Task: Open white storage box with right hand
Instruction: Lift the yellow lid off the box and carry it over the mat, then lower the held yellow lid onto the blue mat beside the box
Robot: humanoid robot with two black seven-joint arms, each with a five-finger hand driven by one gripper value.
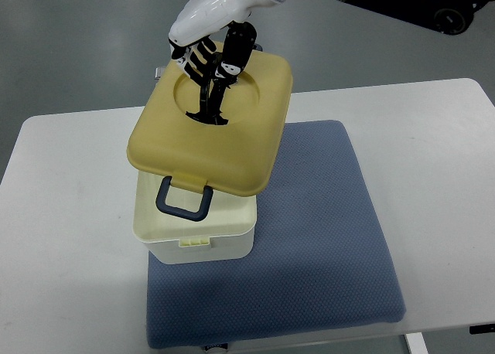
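The white storage box (197, 234) is seen on the left part of a blue mat (325, 238), which is laid on a white table (69, 215) and reaches the table's near edge. The box stands close to the mat's left edge, toward its far left corner. Its yellow lid (213, 134) is raised off the box rim and held tilted, its near edge with the dark handle (184, 199) hanging just above the box's near wall. The right hand (210, 79), whose arm enters from the top right, is set on the lid's upper face, its fingers (209, 107) curled and apparently pinching a small grip at the round recess; the exact hold cannot be made out clearly.

The lid could be lost from here: it is held only near its middle, so its near end may swing down and strike the rim, or slip from the fingers. The light box could also be dragged or tipped if the lid catches on a latch (193, 242).

The box's long axis is judged to run from the near edge toward the far edge of the table, turned slightly clockwise, with its handle end pointing to the near edge.
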